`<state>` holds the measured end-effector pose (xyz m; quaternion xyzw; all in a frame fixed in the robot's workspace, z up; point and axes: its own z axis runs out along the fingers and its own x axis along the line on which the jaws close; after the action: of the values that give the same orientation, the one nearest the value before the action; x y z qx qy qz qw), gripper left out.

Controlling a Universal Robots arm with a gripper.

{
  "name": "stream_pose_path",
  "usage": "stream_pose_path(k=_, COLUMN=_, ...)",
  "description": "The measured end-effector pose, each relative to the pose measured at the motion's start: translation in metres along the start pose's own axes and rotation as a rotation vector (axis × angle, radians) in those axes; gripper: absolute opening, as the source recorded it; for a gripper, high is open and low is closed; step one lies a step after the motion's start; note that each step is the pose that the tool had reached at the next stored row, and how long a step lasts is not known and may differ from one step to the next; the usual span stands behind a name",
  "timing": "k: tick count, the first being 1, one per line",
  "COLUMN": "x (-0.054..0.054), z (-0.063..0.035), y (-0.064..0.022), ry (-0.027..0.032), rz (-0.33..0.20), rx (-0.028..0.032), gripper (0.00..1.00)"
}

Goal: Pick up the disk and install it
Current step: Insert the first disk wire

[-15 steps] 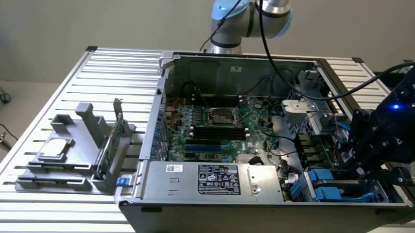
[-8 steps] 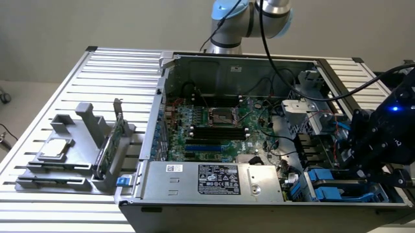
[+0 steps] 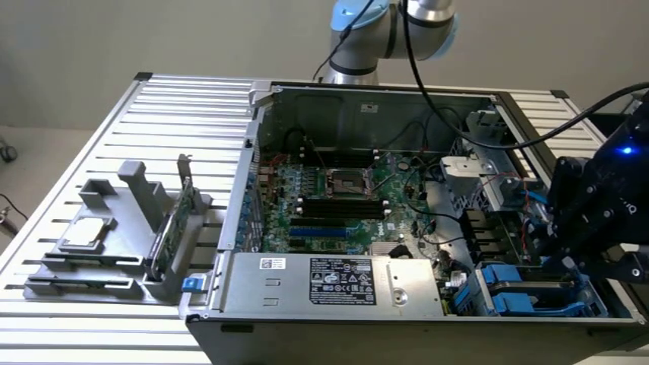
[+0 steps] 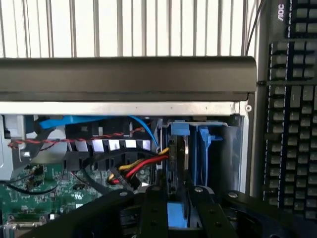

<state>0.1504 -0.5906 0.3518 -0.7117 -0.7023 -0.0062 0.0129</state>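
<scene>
The disk [image 4: 178, 148] stands on edge in the drive bay at the corner of the open computer case [image 3: 406, 323], its blue carrier rails [image 4: 203, 144] along its sides. My gripper [image 4: 177, 198] hangs right over it, open a little, one black finger [image 4: 154, 208] on each side of the disk's blue edge with thin gaps showing. In the exterior view the black gripper [image 3: 563, 262] reaches down into the blue drive bay [image 3: 517, 293] at the case's front corner on the exterior view's right.
Red, yellow and black cables [image 4: 138, 166] run beside the bay over the green motherboard [image 3: 335, 198]. The power supply [image 3: 335, 281] fills the case's front. A grey holder [image 3: 102, 258] with a small silver chip [image 3: 90, 230] and a green card [image 3: 172, 220] sits on the slatted table. A keyboard [image 4: 292, 124] lies outside the case.
</scene>
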Motion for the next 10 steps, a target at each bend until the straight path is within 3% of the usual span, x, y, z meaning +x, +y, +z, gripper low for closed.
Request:
stream_pose_path(k=6, x=0.000, z=-0.0005, y=-0.0270, ry=-0.0002, rz=0.000, rx=0.0000, gripper=0.25)
stream_pose_path(k=10, x=0.000, z=-0.0004, y=-0.0312, ry=-0.0002, rz=0.000, rx=-0.0009, gripper=0.25)
